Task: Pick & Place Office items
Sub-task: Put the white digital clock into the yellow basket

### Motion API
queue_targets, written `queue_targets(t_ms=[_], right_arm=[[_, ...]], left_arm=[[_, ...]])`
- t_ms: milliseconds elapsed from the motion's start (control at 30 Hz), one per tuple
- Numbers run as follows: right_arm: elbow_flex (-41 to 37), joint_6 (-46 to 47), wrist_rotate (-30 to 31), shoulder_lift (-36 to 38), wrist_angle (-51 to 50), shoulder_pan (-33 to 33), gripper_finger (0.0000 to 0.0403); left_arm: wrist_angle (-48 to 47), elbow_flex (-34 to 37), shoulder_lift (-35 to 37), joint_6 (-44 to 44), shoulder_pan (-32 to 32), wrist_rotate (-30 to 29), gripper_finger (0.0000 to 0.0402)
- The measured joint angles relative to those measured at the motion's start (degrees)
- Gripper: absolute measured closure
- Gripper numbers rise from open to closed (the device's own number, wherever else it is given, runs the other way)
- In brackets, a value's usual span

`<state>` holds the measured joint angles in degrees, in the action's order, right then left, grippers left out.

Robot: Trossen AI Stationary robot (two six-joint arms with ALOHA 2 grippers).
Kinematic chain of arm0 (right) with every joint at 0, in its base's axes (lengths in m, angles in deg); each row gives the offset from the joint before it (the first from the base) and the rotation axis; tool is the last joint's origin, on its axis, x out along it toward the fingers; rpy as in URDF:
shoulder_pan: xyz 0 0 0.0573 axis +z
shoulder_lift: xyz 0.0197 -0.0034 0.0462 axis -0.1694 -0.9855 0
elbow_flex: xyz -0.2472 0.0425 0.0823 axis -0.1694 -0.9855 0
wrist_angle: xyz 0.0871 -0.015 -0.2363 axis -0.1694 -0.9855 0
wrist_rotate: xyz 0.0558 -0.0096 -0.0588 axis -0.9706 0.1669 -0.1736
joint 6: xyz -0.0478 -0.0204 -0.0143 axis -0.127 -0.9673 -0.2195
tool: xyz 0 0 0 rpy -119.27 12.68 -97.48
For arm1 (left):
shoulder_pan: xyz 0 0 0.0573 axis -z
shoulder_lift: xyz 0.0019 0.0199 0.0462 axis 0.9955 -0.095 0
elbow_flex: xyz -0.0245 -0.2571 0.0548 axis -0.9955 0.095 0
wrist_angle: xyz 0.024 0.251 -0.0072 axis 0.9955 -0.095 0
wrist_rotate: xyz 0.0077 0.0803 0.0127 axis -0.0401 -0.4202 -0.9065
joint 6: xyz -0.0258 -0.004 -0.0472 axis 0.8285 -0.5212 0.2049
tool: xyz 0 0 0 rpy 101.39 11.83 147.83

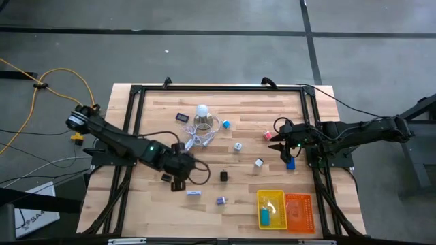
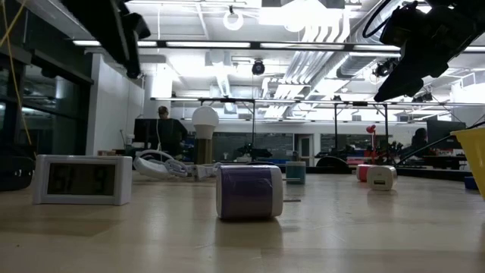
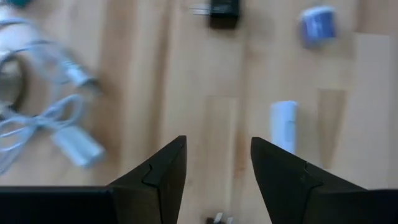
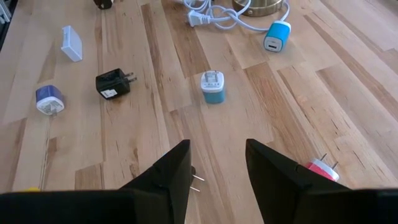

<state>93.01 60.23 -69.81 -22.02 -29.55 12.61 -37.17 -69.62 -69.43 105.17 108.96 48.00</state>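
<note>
While both arms hang over the wooden table, the left gripper hovers at the near-left, fingers parted to a middling gap with bare wood between them — nothing held. Just beyond it lies a white clock, past that a black adapter and a purple-blue plug. Over on the right, the right gripper hovers above the boards with its fingers also apart and empty, a pink charger just beside one finger. Ahead of it: a teal-and-white plug, a black adapter, a light-blue charger touching the looped white cord. At the near edge, the yellow tray carries a blue piece, with the orange tray right alongside. Low down, the small clock stands near-left on the table.
</note>
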Motion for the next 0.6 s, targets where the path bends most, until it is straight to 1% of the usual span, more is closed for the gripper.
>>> queue_targets(t_ms=[100, 267, 367, 533, 600], right_arm=[[-0.01, 0.0, 0.01, 0.0, 0.01, -0.02, 0.0262], [-0.01, 0.0, 0.02, 0.0, 0.01, -0.02, 0.0262], [-0.01, 0.0, 0.02, 0.0, 0.01, -0.02, 0.0262], [0.0, 0.0, 0.0, 0.0, 0.01, -0.02, 0.0262], [0.0, 0.0, 0.01, 0.0, 0.01, -0.01, 0.0262]], left_arm=[[3.31, 2.12, 0.04, -0.65, 1.56, 2.37, 0.0231], [7.83, 5.25, 0.04, -1.56, 5.56, 1.59, 0.0231], [9.12, 6.12, 0.02, -1.89, 8.03, -1.51, 0.0231], [9.52, 6.55, 0.0, 0.12, 11.02, -9.87, 0.0231], [9.7, 6.52, -0.5, 1.49, 11.63, -11.51, 0.0231]])
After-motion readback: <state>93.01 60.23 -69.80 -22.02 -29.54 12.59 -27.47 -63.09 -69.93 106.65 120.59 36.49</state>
